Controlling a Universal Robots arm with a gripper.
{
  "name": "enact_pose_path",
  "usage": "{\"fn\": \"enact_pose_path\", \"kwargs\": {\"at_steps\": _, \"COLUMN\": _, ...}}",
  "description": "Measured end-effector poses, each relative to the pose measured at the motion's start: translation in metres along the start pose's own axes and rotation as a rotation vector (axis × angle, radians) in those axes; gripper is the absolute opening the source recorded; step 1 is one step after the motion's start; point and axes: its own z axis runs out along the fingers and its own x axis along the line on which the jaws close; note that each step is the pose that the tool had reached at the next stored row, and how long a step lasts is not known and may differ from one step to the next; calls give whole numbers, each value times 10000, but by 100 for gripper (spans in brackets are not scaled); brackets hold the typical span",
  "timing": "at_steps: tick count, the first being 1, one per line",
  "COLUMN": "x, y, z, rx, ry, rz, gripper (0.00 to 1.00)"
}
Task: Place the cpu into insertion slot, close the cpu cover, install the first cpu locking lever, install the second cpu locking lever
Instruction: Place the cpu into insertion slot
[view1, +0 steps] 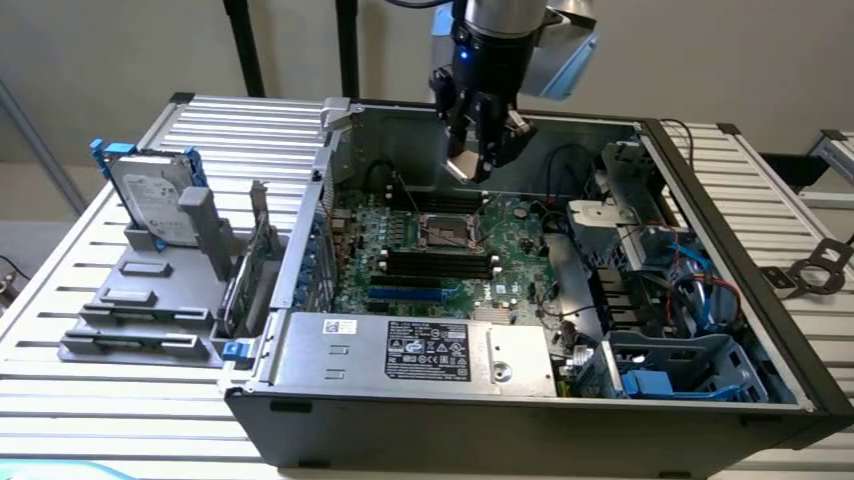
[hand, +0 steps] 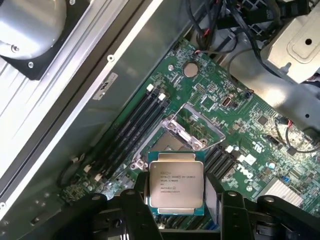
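Note:
My gripper (view1: 481, 140) hangs inside the open computer case, above the motherboard (view1: 514, 255). It is shut on the cpu (hand: 176, 182), a flat silvery chip with printed text, held by its edges between the black fingers (hand: 132, 202). In the exterior view the cpu (view1: 466, 166) is well above the board. The insertion slot (hand: 167, 145) lies open just beyond the chip, apart from it. The cpu cover (hand: 200, 122), a silvery frame, stands tilted up at the slot's far side. In the exterior view the insertion slot (view1: 447, 230) sits below the gripper.
Black memory slots (view1: 441, 265) run beside the socket. A grey power supply (view1: 414, 350) fills the case front. Cables and drive bays (view1: 681, 300) crowd the exterior view's right. A hard drive (view1: 147, 195) stands in a grey rack outside the case at the exterior view's left.

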Motion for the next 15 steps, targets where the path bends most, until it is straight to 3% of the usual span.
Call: {"fn": "enact_pose_path", "kwargs": {"at_steps": 15, "x": -2, "y": -1, "z": 27, "rx": -204, "ry": -95, "rz": 2717, "gripper": 54}}
